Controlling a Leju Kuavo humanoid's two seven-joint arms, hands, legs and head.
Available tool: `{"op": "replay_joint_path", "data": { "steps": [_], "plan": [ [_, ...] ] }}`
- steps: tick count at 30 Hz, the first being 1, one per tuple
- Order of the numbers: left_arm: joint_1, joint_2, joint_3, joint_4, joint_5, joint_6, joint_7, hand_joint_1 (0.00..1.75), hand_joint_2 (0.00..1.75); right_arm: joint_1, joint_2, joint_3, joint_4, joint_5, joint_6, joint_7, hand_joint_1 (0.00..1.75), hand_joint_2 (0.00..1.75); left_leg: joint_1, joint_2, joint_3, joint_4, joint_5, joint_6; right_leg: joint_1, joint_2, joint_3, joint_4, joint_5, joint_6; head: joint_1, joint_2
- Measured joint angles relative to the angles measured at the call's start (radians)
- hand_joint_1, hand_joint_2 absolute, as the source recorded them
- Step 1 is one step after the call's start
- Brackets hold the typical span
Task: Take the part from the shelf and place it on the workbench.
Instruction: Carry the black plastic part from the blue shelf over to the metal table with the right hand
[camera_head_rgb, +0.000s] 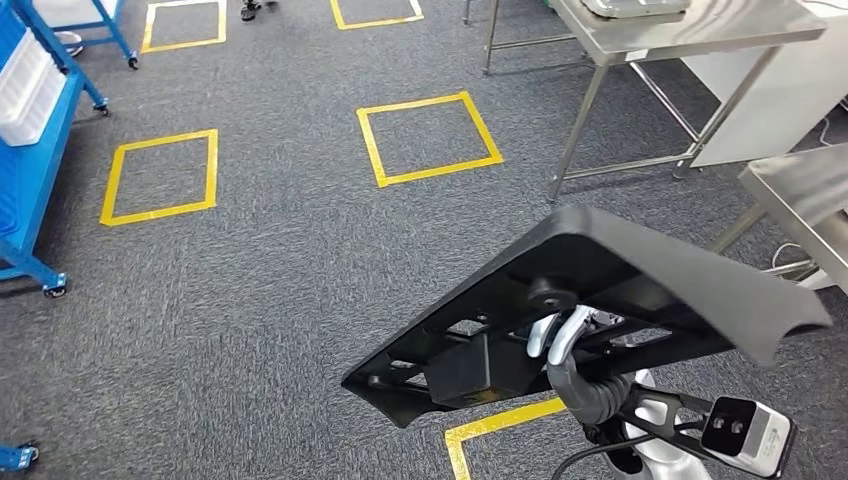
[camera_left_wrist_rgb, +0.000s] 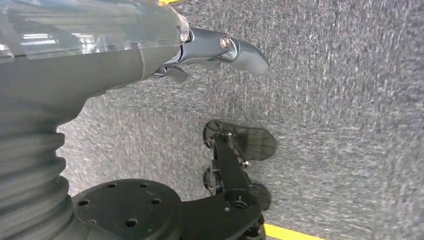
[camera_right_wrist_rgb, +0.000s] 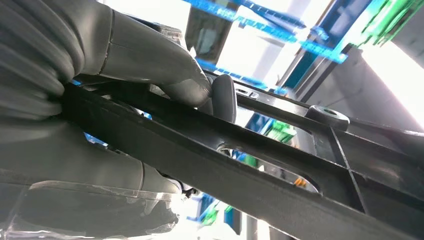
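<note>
A humanoid robot carries a black moulded plastic panel (camera_head_rgb: 600, 300) across a grey carpeted floor (camera_head_rgb: 280, 260) marked with yellow tape squares (camera_head_rgb: 428, 138). The right hand (camera_head_rgb: 565, 345) is clamped on a rib of the panel's underside, thumb (camera_right_wrist_rgb: 150, 65) pressed on one face and the fingers wrapped round the other, so the part rides just above that hand, tilted, its broad skin turned upward. The left hand (camera_left_wrist_rgb: 220, 50) hangs over the carpet holding nothing, its fingers loosely apart. A steel-topped surface (camera_head_rgb: 700, 30) stands well ahead and to the right of the carrying hand, with a second steel surface (camera_head_rgb: 805, 190) nearer on the same side; a blue wheeled shelf (camera_head_rgb: 30, 150) stands far off to its left. The part looks stiff and light for its spread, a thin shell braced by ribs and bosses, smooth enough to slide in a loose hold. Held off-centre by one rib, it seems likely to swing or twist; a grip near the middle of the ribbing would probably steady it for setting down.
</note>
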Motion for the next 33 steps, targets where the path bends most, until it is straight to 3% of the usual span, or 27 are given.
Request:
{"op": "replay_joint_path", "data": {
  "steps": [1,3,5,6,7,8,9,11,13,15,16,18,20,22,23,24,26,28,29,31,33],
  "plan": [
    [-0.001,0.0,0.0,0.0,-0.002,0.0,0.0,0.0,1.75,0.009,-0.001,-0.004,-0.005,0.005,0.004,-0.001,1.75,1.75,0.002,-0.005,0.001,0.005,-0.007,-0.006,-0.002,0.009,0.001,-0.003,0.002,-0.005,0.0,0.0],
    [-0.002,0.001,0.0,0.0,-0.005,-0.001,0.0,0.0,1.75,0.02,-0.003,-0.01,-0.017,0.013,0.014,-0.001,1.75,1.75,0.005,-0.04,-0.02,0.064,-0.051,-0.016,-0.008,0.029,0.003,-0.009,0.007,-0.016,0.0,0.0],
    [0.0,0.001,0.0,0.0,-0.008,-0.003,-0.001,0.0,1.75,0.028,-0.004,-0.012,-0.025,0.016,0.019,-0.001,1.75,1.75,0.007,-0.075,-0.079,0.198,-0.118,-0.02,-0.007,0.051,0.003,-0.009,0.008,-0.022,0.0,0.0],
    [0.002,0.001,0.0,0.0,-0.01,-0.004,-0.002,0.0,1.75,0.034,-0.004,-0.013,-0.027,0.016,0.02,-0.001,1.75,1.75,0.007,-0.08,-0.108,0.259,-0.138,-0.022,-0.006,0.064,0.003,-0.008,0.008,-0.023,0.0,0.0],
    [0.003,0.001,0.0,0.0,-0.013,-0.005,-0.002,0.0,1.75,0.038,-0.004,-0.015,-0.029,0.017,0.02,-0.001,1.75,1.75,0.007,-0.082,-0.126,0.292,-0.14,-0.022,-0.005,0.077,0.003,-0.008,0.008,-0.023,0.0,0.0],
    [0.003,0.001,0.001,0.0,-0.014,-0.007,-0.004,0.0,1.75,0.042,-0.004,-0.017,-0.032,0.017,0.02,-0.001,1.75,1.75,0.007,-0.083,-0.124,0.281,-0.119,-0.02,-0.005,0.091,0.004,-0.006,0.008,-0.023,0.0,0.0],
    [0.003,0.001,0.001,0.0,-0.016,-0.008,-0.005,0.0,1.75,0.043,-0.004,-0.02,-0.035,0.017,0.02,-0.001,1.75,1.75,0.008,-0.089,-0.104,0.23,-0.082,-0.018,-0.005,0.105,0.005,-0.005,0.008,-0.023,0.0,0.0],
    [0.003,0.002,0.001,0.0,-0.017,-0.01,-0.006,0.0,1.75,0.042,-0.004,-0.027,-0.041,0.015,0.019,-0.001,1.75,1.75,0.009,-0.136,-0.045,0.088,-0.014,-0.008,-0.005,0.13,0.004,-0.001,0.007,-0.018,0.0,0.0],
    [0.003,0.004,0.001,0.0,-0.019,-0.012,-0.007,0.0,1.75,0.041,-0.004,-0.033,-0.043,0.013,0.018,-0.001,1.75,1.75,0.009,-0.175,-0.016,0.015,0.006,0.002,-0.009,0.153,-0.004,0.001,0.01,-0.007,0.0,0.0],
    [0.0,0.003,0.002,0.0,-0.019,-0.013,-0.007,0.0,1.75,0.042,-0.004,-0.039,-0.045,0.012,0.018,-0.001,1.75,1.75,0.008,-0.163,-0.013,0.007,0.008,0.013,-0.012,0.175,-0.012,-0.002,0.017,0.009,0.0,0.0],
    [-0.002,0.003,0.002,0.0,-0.019,-0.014,-0.008,0.0,1.75,0.043,-0.004,-0.041,-0.047,0.012,0.018,-0.001,1.75,1.75,0.01,-0.15,-0.011,0.002,0.012,0.019,-0.012,0.171,-0.014,0.0,0.017,0.014,0.0,0.0],
    [-0.004,0.003,0.002,0.0,-0.02,-0.016,-0.008,0.0,1.75,0.04,-0.003,-0.045,-0.05,0.009,0.015,-0.001,1.75,1.75,0.014,-0.124,-0.006,-0.01,0.02,0.032,-0.009,0.128,-0.038,0.047,-0.013,0.021,0.0,0.0],
    [-0.002,0.003,0.002,0.0,-0.023,-0.016,-0.006,0.0,1.75,0.037,-0.002,-0.048,-0.051,0.005,0.011,-0.001,1.75,1.75,0.012,-0.099,-0.006,-0.013,0.021,0.037,-0.011,0.078,-0.096,0.169,-0.076,0.026,0.0,0.0],
    [-0.001,0.003,0.003,0.0,-0.025,-0.015,-0.003,0.0,1.75,0.036,0.0,-0.049,-0.05,0.004,0.007,-0.001,1.75,1.75,0.01,-0.072,-0.007,-0.012,0.019,0.038,-0.016,0.064,-0.145,0.273,-0.11,0.032,0.0,0.0],
    [-0.001,0.003,0.004,0.0,-0.025,-0.014,-0.002,0.0,1.75,0.036,0.0,-0.049,-0.049,0.004,0.007,-0.001,1.75,1.75,0.01,-0.059,-0.007,-0.012,0.018,0.037,-0.018,0.06,-0.145,0.276,-0.1,0.034,0.0,0.0],
    [-0.003,0.003,0.005,0.0,-0.025,-0.013,0.0,0.0,1.75,0.035,0.0,-0.049,-0.049,0.004,0.007,-0.001,1.75,1.75,0.01,-0.048,-0.006,-0.011,0.016,0.036,-0.019,0.053,-0.124,0.237,-0.074,0.034,0.0,0.0],
    [-0.005,0.002,0.008,0.0,-0.024,-0.011,0.0,0.0,1.75,0.026,0.0,-0.049,-0.048,0.004,0.005,0.0,1.75,1.75,0.007,-0.028,-0.002,-0.007,0.01,0.028,-0.016,0.014,-0.044,0.093,-0.015,0.03,0.0,0.0],
    [-0.008,0.001,0.009,0.0,-0.023,-0.01,0.001,0.0,1.75,0.012,0.0,-0.049,-0.047,0.003,0.001,0.002,1.75,1.75,0.002,-0.011,0.001,-0.004,0.003,0.018,-0.008,-0.016,0.002,0.003,0.008,0.021,0.0,0.0],
    [-0.009,0.001,0.01,0.0,-0.022,-0.01,0.001,0.0,1.75,0.005,0.0,-0.049,-0.045,0.0,-0.002,0.003,1.75,1.75,-0.001,-0.002,0.003,-0.004,0.001,0.013,-0.004,-0.016,0.003,-0.004,0.005,0.016,0.0,0.0],
    [-0.012,0.001,0.01,0.0,-0.022,-0.009,0.003,0.0,1.75,-0.002,0.0,-0.049,-0.042,-0.004,-0.007,0.004,1.75,1.75,0.001,0.009,0.008,-0.004,-0.003,0.002,-0.005,0.006,0.001,-0.008,0.009,0.005,0.0,0.0],
    [-0.014,0.0,0.01,0.0,-0.022,-0.009,0.004,0.0,1.75,-0.012,-0.001,-0.049,-0.039,-0.008,-0.008,0.005,1.75,1.75,0.004,-0.024,-0.007,0.038,-0.036,-0.009,-0.01,0.026,0.002,-0.015,0.015,-0.007,0.0,0.0]
  ]
}}
